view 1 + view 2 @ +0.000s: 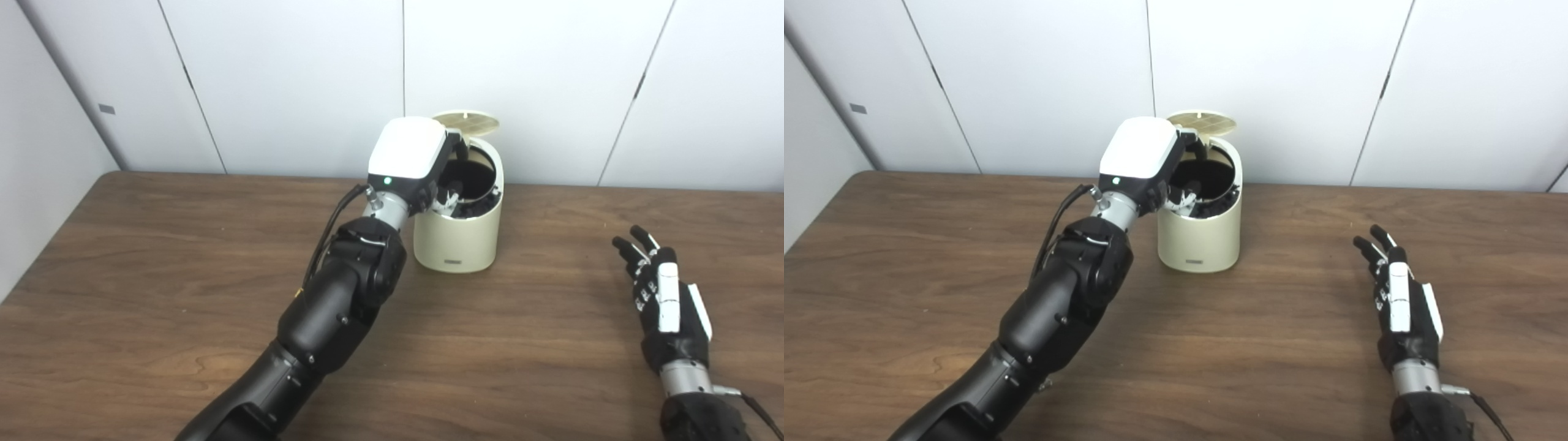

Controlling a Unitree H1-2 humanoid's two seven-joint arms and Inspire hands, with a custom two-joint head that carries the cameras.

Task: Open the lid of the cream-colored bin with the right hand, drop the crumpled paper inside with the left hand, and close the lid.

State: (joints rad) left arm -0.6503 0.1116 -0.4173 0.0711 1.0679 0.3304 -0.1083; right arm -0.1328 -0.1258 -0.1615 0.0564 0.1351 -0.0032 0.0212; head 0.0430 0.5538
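The cream-colored bin (458,237) stands near the back middle of the table, its round lid (467,122) tipped up behind the dark opening. My left hand (409,152) hangs over the bin's left rim, white back toward the camera, with its fingers (1185,197) reaching down into the opening. Whether those fingers are closed on anything is hidden by the hand. A small pale patch shows at the fingers; I cannot tell if it is the crumpled paper. My right hand (664,294) lies on the table well to the right of the bin, fingers spread and holding nothing.
The brown wooden table (184,257) runs up to white wall panels (294,79) just behind the bin. My left forearm (343,294) crosses the table's middle toward the bin.
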